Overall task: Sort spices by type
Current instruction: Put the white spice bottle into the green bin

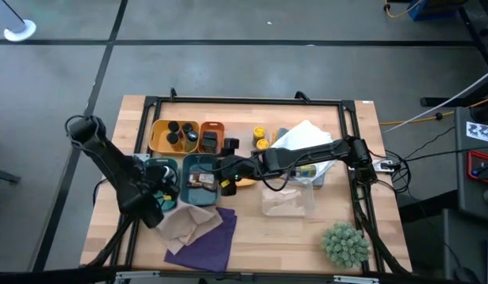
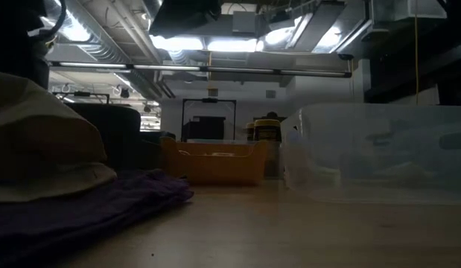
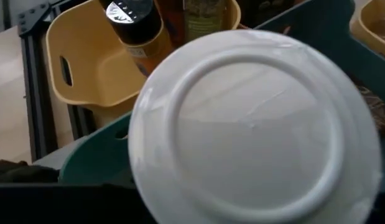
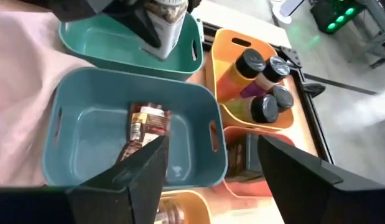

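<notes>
My left gripper (image 1: 154, 189) (image 4: 148, 15) is over the left teal tray (image 1: 158, 170) and is shut on a clear spice jar (image 4: 165, 22) with brownish contents. The jar's white cap (image 3: 254, 124) fills the left wrist view. My right gripper (image 1: 226, 175) (image 4: 211, 142) hangs open and empty above the second teal tray (image 4: 86, 118), where brown spice packets (image 4: 144, 124) lie on the floor. Black-capped bottles (image 4: 260, 81) stand in the yellow tray (image 1: 161, 136). Two yellow-capped jars (image 1: 261, 138) stand on the table. My left gripper pinches the clear jar between its two dark fingers (image 4: 139, 22), which come down from above on its upper body (image 4: 170, 12). The jar hangs tilted below them over the left teal tray. Whether its lower end touches the tray does not show.
An orange tray (image 1: 211, 136) sits beside the yellow one. A clear plastic tub (image 1: 287, 201), white paper (image 1: 307, 136), purple cloth (image 1: 206, 241) under beige cloth (image 1: 183, 225) and a spiky green plant (image 1: 344, 243) lie on the table. A black frame (image 1: 251, 101) rims the table.
</notes>
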